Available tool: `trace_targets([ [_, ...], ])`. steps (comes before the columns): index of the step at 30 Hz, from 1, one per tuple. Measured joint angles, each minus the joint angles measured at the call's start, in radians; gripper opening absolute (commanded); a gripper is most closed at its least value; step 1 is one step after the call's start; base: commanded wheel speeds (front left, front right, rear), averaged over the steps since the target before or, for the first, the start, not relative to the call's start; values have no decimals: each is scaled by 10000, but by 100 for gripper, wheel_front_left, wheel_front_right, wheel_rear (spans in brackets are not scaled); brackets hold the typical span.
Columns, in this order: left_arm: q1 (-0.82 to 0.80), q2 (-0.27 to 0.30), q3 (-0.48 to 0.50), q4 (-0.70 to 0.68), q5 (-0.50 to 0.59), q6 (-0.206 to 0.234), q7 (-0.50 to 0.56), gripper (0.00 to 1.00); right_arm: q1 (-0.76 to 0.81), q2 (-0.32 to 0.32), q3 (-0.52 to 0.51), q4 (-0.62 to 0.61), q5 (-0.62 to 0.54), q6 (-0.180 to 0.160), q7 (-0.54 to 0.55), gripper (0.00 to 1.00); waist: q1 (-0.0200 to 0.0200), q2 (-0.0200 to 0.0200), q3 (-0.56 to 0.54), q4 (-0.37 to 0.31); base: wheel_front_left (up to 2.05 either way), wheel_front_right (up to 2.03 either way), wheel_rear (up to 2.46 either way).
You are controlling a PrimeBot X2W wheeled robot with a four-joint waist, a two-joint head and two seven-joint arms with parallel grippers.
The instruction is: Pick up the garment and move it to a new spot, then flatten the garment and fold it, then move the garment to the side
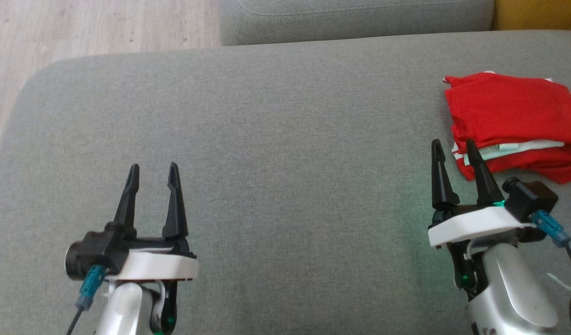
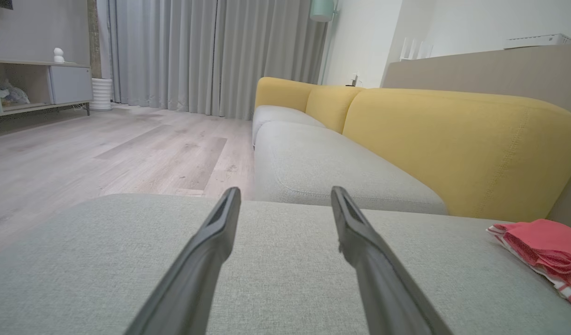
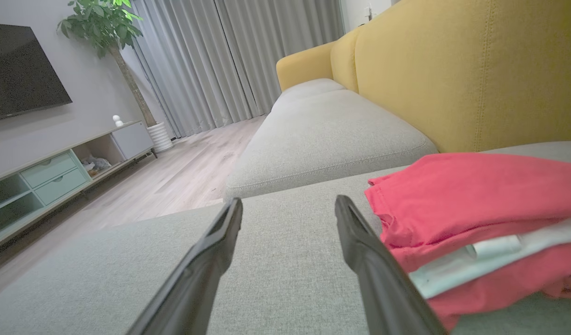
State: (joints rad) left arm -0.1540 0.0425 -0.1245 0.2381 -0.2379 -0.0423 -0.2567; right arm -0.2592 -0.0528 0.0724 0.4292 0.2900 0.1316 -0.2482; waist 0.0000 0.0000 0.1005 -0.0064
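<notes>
Both of my claws over a grey sofa seat cushion (image 1: 266,139), seen from my head and both wrists. My left claw (image 1: 154,165) sits at the lower left of the head view with its two dark fingers spread wide and nothing between them; bare grey fabric lies under and ahead of it. My right claw (image 1: 453,141) sits at the lower right, likewise spread wide and holding nothing. The red garment (image 1: 508,111) lies folded in a flat stack at the cushion's right side, well apart from my left claw and just beside my right one. White layers show between the red ones along its near edge. In the head view my right claw's outer finger overlaps the stack's near left corner; in the right wrist view that finger runs along the garment's left edge, and I cannot tell whether it touches the cloth. Behind the garment rises a yellow backrest (image 2: 453,139). A second grey cushion (image 1: 355,18) adjoins the far edge of mine. Beyond lie a pale wood floor (image 1: 104,28), grey curtains (image 2: 197,56), a potted plant (image 3: 99,23), a wall-mounted television (image 3: 20,79) and a low cabinet (image 3: 57,172) beneath it.
</notes>
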Motion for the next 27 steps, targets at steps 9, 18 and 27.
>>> trace_targets([
  [9, 13, 2, 6, -98, -209, 125, 0, 100, 55, 0, 92, -268, 4, 0, -27, 100, 0, 0, -39, 23, 0, 0, 0],
  [18, 189, 2, 0, 142, -688, 25, 0, 100, 76, 0, 222, -313, 4, 0, -27, 100, 1, 0, -84, -14, 0, 0, 0],
  [27, 190, 2, 63, 303, -1175, -113, 0, 100, 84, 0, 267, -334, 92, 0, -27, 100, 1, 0, -94, -41, 0, 0, 0],
])
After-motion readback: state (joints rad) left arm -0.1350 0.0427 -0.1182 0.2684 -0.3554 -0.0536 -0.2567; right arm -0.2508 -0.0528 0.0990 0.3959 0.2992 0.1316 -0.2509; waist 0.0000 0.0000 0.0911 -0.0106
